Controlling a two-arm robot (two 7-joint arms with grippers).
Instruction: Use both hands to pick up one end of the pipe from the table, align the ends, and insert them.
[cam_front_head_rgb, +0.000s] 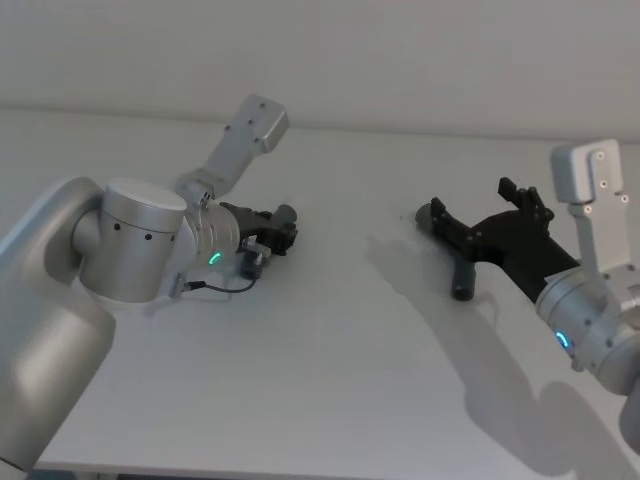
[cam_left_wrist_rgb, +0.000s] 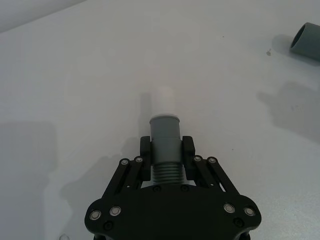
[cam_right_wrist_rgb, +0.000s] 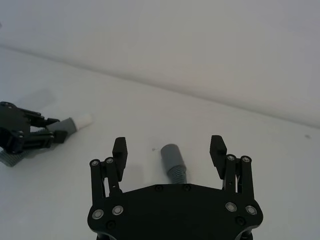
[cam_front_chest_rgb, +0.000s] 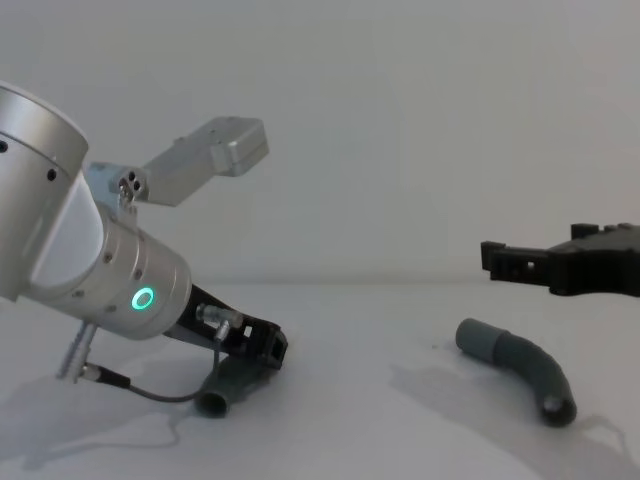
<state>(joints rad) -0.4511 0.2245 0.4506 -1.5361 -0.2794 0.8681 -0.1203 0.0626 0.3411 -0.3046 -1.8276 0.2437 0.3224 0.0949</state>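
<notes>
My left gripper (cam_left_wrist_rgb: 166, 150) is shut on one ribbed grey pipe piece (cam_left_wrist_rgb: 165, 132), gripping just behind the cuff with the white tip (cam_left_wrist_rgb: 162, 102). It sits low at the table (cam_front_head_rgb: 330, 380) on the left (cam_front_head_rgb: 272, 237), and the piece's rear end hangs down to the surface (cam_front_chest_rgb: 222, 388). The other curved pipe piece (cam_front_chest_rgb: 520, 365) lies on the table at the right, its socket cuff (cam_right_wrist_rgb: 171, 155) pointing towards the left arm. My right gripper (cam_right_wrist_rgb: 169, 149) hovers open above it (cam_front_chest_rgb: 500, 255), one finger on each side of the cuff, not touching it.
A thin cable (cam_front_chest_rgb: 140, 388) loops from the left wrist to the left gripper. The table's front edge (cam_front_head_rgb: 300, 470) runs close below both arms. A white wall stands behind the table.
</notes>
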